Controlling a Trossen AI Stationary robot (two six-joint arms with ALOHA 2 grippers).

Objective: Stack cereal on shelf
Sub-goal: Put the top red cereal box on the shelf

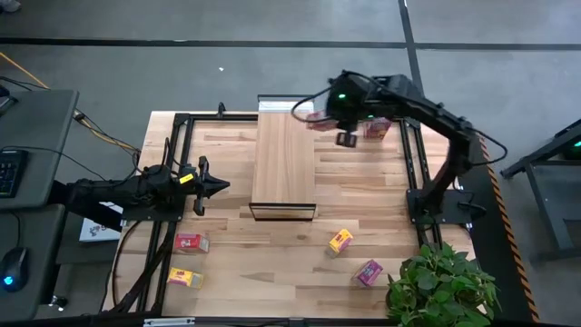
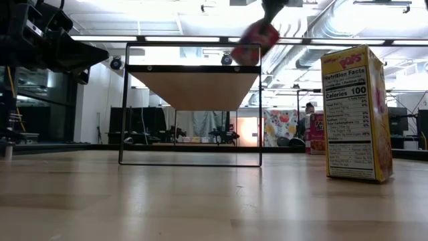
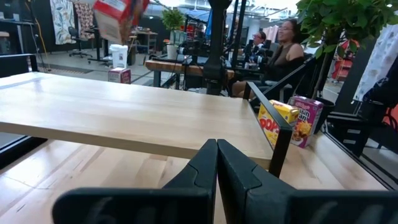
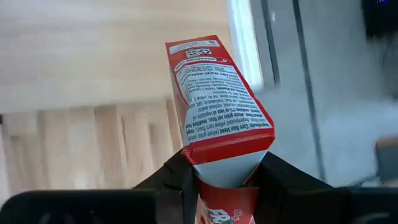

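Observation:
My right gripper [image 1: 329, 116] hangs over the far right corner of the shelf [image 1: 283, 163] and is shut on a red cereal box [image 4: 217, 106]. In the low view that box [image 2: 257, 40] hangs tilted above the shelf's top panel [image 2: 194, 84]. My left gripper [image 1: 216, 186] waits shut, left of the shelf. A magenta box [image 1: 377, 127] stands by the far right frame. Resting on the table near the front are a yellow box [image 1: 340, 241], a magenta box [image 1: 368, 272], a red box [image 1: 191, 242] and a yellow box [image 1: 184, 277]. My right gripper pinches the red box between its two fingers [image 4: 177, 177] at the end nearest the wrist [image 4: 214, 163]. The fingers come from above, slanting down, and the box sticks out past them. It is lifted clear and tilted, above the shelf's far right edge.
A dark metal frame [image 1: 413, 173] borders the table left and right. A potted plant [image 1: 440, 286] fills the near right corner. In the left wrist view a yellow box [image 3: 277, 121] and a magenta box [image 3: 308, 118] stand beyond the shelf, and people sit in the room behind.

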